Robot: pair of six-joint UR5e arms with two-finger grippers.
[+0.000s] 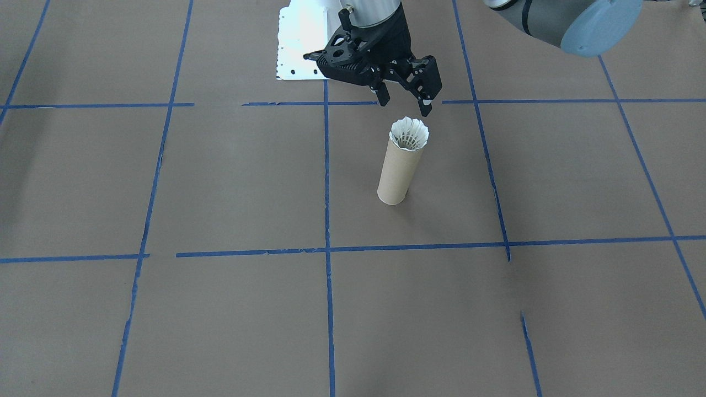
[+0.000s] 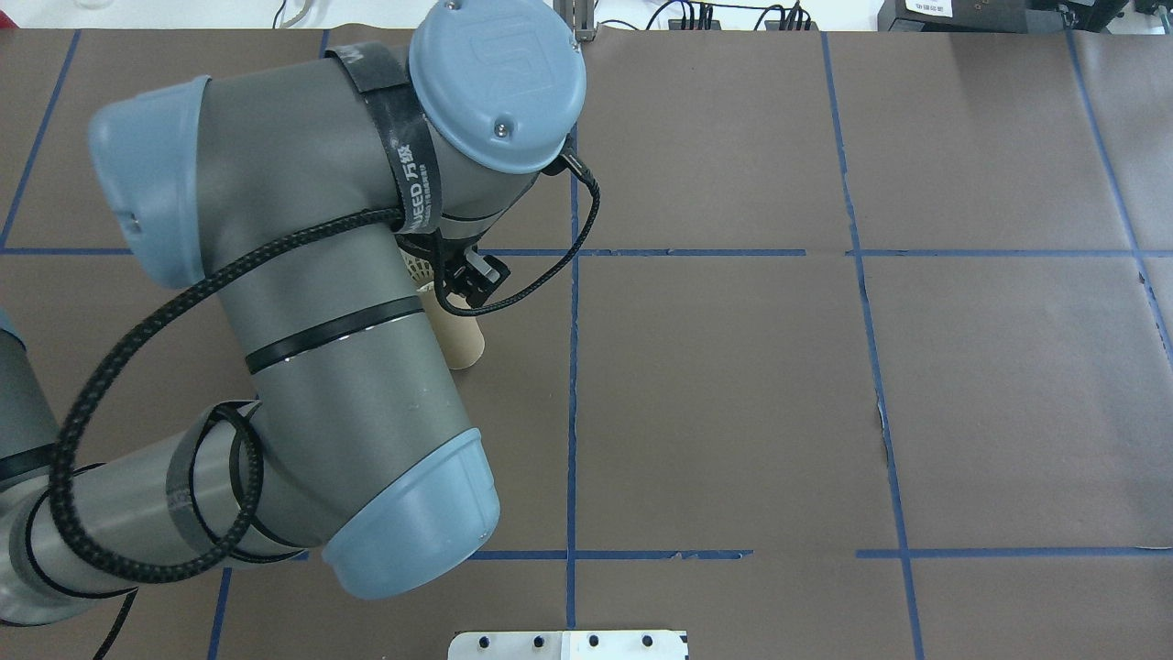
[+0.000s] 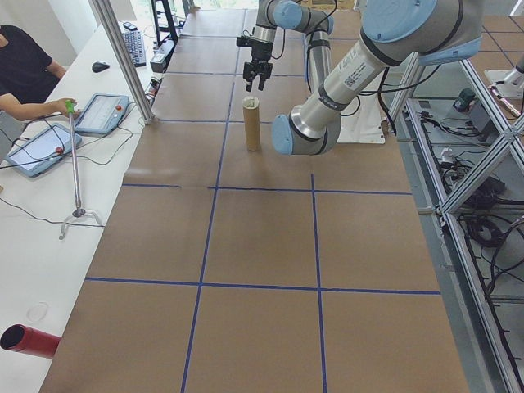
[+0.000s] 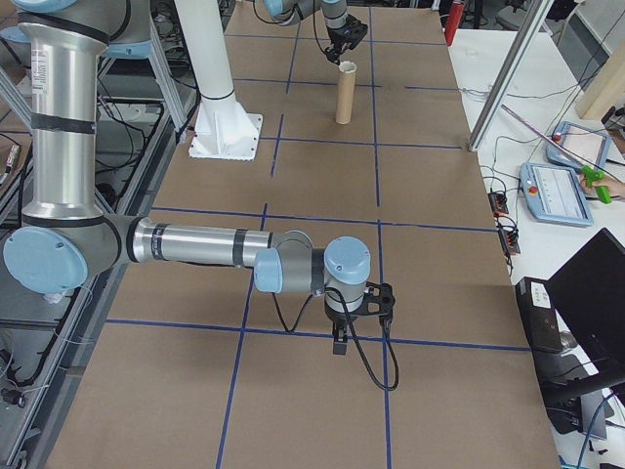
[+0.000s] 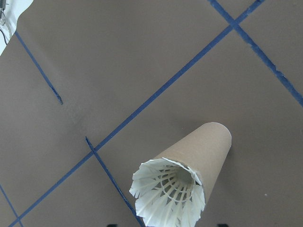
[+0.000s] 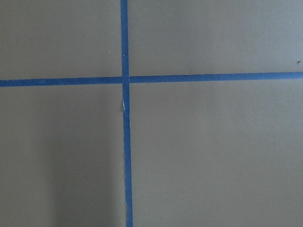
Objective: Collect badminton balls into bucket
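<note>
Both fingers of the left hand [image 1: 405, 107] spread, holding nothing.

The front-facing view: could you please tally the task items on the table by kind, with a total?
Shuttlecocks: 1, the white feather shuttlecock sitting in the tube's mouth.
Tubes: 1, the brown cardboard tube standing upright.
Total: 2.

I see the brown cardboard tube [image 1: 401, 170] standing upright just right of centre in the upper half of the front-facing frame. The white feather shuttlecock [image 1: 409, 133] sits in its mouth, feather skirt flaring above the rim, cork end hidden inside.
</note>
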